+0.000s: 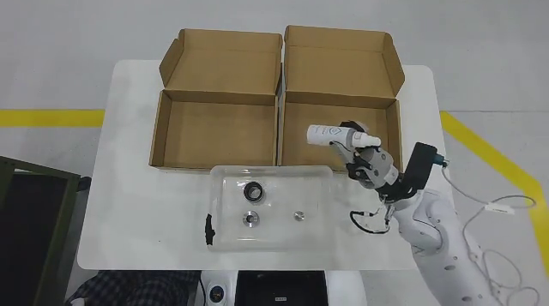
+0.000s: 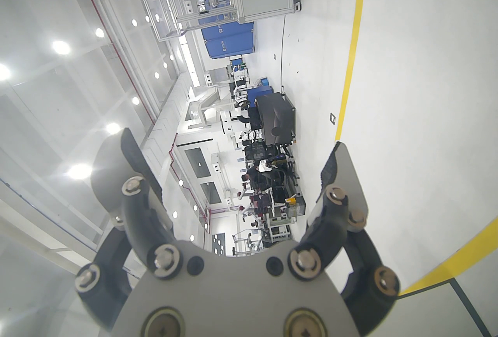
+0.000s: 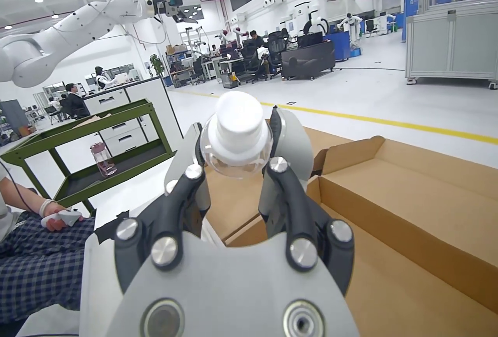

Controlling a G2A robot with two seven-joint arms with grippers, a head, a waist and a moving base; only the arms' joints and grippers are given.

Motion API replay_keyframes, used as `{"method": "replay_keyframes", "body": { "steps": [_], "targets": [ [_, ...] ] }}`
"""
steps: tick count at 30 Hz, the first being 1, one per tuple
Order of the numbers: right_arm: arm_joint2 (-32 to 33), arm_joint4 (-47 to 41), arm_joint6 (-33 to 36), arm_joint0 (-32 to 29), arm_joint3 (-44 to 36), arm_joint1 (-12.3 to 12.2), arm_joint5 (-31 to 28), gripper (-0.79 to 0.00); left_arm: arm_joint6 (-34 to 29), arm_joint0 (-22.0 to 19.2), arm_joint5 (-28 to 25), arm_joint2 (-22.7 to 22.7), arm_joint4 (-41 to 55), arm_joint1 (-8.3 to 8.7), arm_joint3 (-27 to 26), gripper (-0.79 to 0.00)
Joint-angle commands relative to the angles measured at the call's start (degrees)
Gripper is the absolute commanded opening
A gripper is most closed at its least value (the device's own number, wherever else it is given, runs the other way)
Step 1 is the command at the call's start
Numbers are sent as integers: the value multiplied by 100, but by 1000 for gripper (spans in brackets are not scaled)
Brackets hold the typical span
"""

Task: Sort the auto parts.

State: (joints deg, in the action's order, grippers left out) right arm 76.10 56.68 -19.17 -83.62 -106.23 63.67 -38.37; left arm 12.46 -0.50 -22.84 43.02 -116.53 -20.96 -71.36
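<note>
Detail is poor on the three pieces in the clear plastic tray (image 1: 274, 171) at the near edge of the white surface (image 1: 129, 177). There is a black ring (image 1: 253, 192), a small metal ring-like bit (image 1: 250, 218) and another small metal bit (image 1: 298, 215), all too small to name. A black strip (image 1: 208, 229) at the tray's left rim can't be made out either.

From the top view, the right hand (image 1: 350, 145) sits over the right open cardboard box (image 1: 395, 126), next to the left open cardboard box (image 1: 214, 130). It holds a white bottle with a clear round cap over its nozzle. Its height above the box floor can't be told there.

Close up in the right wrist view, the right hand (image 3: 235, 126) is clamped on both sides of the bottle. The stepped white nozzle (image 3: 235, 128) points back toward the camera, and the bottle's far end is hidden behind it.

The left hand (image 2: 233, 144) is wide open with nothing in it, aimed out into the hall. The right wrist view shows it raised high (image 3: 181, 2).
</note>
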Motion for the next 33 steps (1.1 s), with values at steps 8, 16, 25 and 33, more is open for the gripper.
{"method": "replay_keyframes", "body": {
  "steps": [8, 16, 25, 33],
  "targets": [
    [1, -17, -3, 31, 17, 29, 116, -785, 0, 0, 0, 0, 0, 0, 0, 0],
    [-149, 530, 310, 255, 55, 60, 421, -785, 0, 0, 0, 0, 0, 0, 0, 0],
    [-433, 1054, 590, 643, 361, 119, 768, -785, 0, 0, 0, 0, 0, 0, 0, 0],
    [-730, 1506, 1110, 1099, 795, 178, 1004, -785, 0, 0, 0, 0, 0, 0, 0, 0]
  ]
}}
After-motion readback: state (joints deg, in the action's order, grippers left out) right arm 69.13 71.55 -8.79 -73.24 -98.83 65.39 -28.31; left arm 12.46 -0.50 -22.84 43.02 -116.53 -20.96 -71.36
